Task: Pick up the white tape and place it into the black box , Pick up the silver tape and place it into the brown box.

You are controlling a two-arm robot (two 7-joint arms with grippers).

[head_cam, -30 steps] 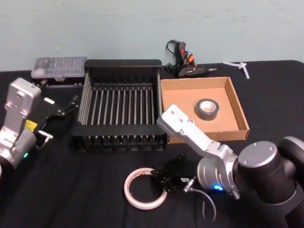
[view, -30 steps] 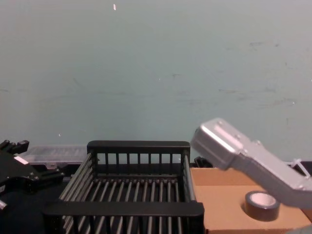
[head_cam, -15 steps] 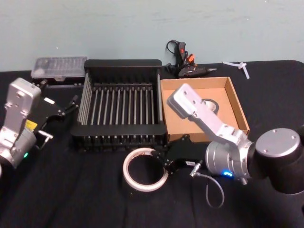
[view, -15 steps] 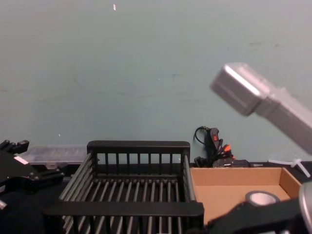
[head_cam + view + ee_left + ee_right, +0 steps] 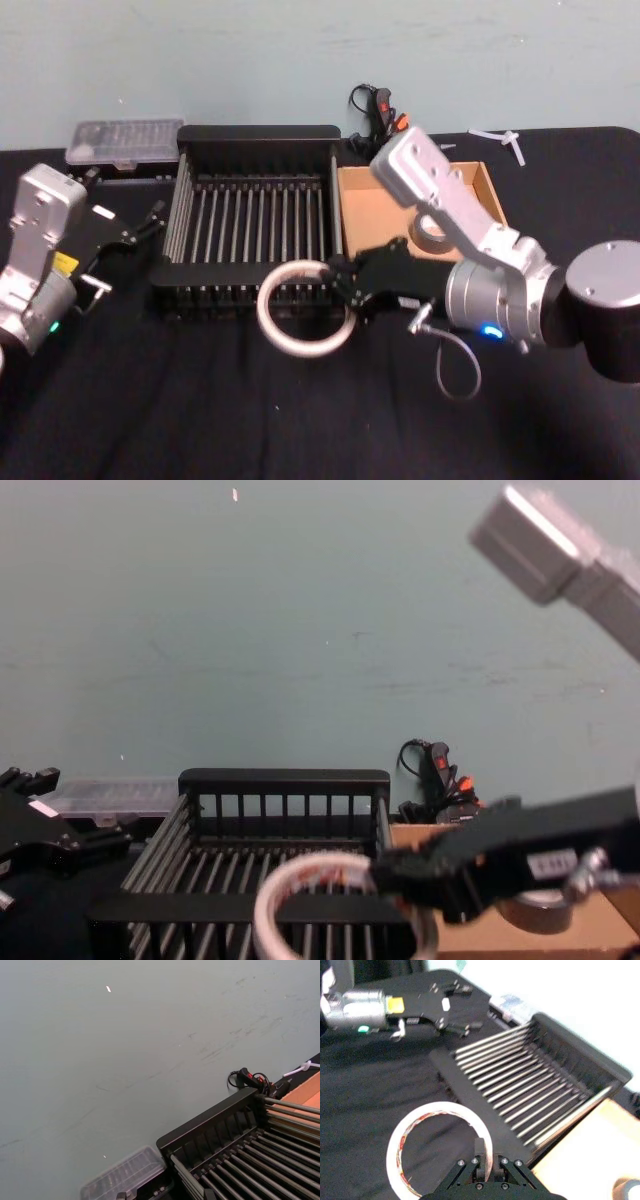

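At the far left of the head view, the left gripper (image 5: pixel 150 220) is sitting low over the black table (image 5: pixel 150 420), just beside the left wall of the black box (image 5: pixel 250 135); its black fingers (image 5: pixel 128 236) are pointing toward the crate, and they are parted wide. A clear plastic case (image 5: pixel 125 142) is lying behind it against the wall.

The black box is standing in the middle of the table, its barred floor showing bare between the thick rims. In the chest view its front rim (image 5: pixel 250 908) is running across the lower part of the scene, with the white tape (image 5: pixel 300 900) hanging in front of it.

The white tape (image 5: pixel 305 308) is being held clear of the table, tilted, right at the crate's front rim, its far edge overlapping that rim in the head view. The right gripper (image 5: pixel 343 283) is pinching the ring's right side: in the right wrist view the narrow fingers (image 5: pixel 481 1149) are drawn close together on the band of the white tape (image 5: pixel 435 1147), one inside the hole and one outside, red print showing along the inner face.

To the right, the brown box (image 5: pixel 365 205) is touching the crate's side wall. The silver tape (image 5: pixel 432 232) is lying inside it, partly hidden behind the right arm. A black glue gun with orange marks (image 5: pixel 380 110) is lying behind the boxes.
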